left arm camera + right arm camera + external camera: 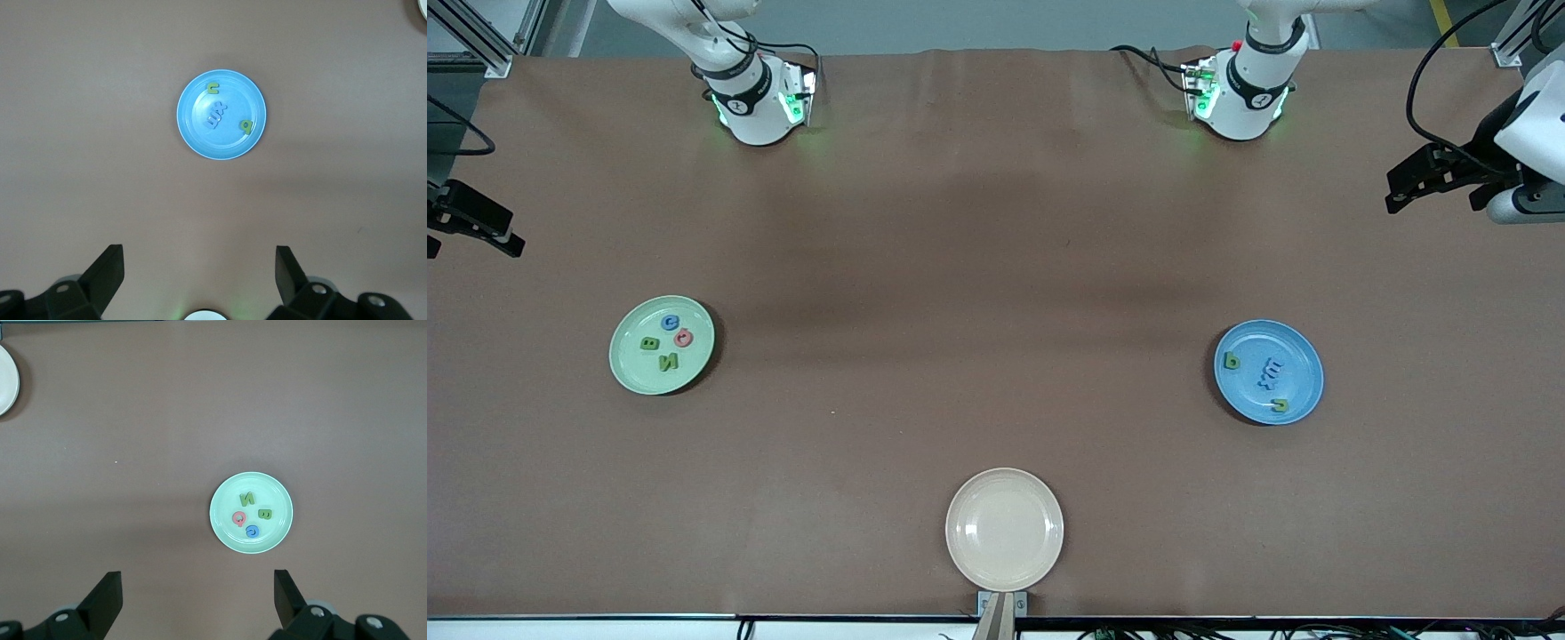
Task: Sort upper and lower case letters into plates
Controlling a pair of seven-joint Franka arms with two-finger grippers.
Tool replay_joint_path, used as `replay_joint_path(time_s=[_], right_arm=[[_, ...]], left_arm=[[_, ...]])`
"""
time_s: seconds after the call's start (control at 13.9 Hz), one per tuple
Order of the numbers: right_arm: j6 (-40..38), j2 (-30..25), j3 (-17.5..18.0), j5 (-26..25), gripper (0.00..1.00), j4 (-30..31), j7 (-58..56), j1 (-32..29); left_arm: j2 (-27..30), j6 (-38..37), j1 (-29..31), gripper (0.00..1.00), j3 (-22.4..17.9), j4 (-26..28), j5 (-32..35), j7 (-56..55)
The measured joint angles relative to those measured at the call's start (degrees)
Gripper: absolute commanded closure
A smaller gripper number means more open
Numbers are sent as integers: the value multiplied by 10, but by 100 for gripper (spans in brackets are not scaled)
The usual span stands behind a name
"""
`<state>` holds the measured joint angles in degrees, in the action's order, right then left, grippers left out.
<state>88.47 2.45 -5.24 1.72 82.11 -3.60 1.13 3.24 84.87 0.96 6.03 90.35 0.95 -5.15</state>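
Four capitals are seen in the mint plate (630, 373), four lowercase letters in the blue plate (1303, 354), nothing left loose on the surface (996, 267). Sorting is judged complete. Left hand (199, 277) and right hand (197, 597) are held wide, empty, each aloft over its plate at twelve o'clock.

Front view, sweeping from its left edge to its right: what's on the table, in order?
Right gripper → green plate holding four letters → cream plate → blue plate holding four letters → left gripper.

High front overview; each wrist camera straight down over one plate (221, 79).
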Motion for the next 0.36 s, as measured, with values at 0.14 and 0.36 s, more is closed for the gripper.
replay_joint_path(time_s=[0.14,0.36], right_arm=[[0,0,-1,0,0,-1,0,0],[0,0,-1,0,0,-2,0,0]], left_arm=[[0,0,0,0,0,0,0,1],[0,0,0,0,0,-2,0,1]])
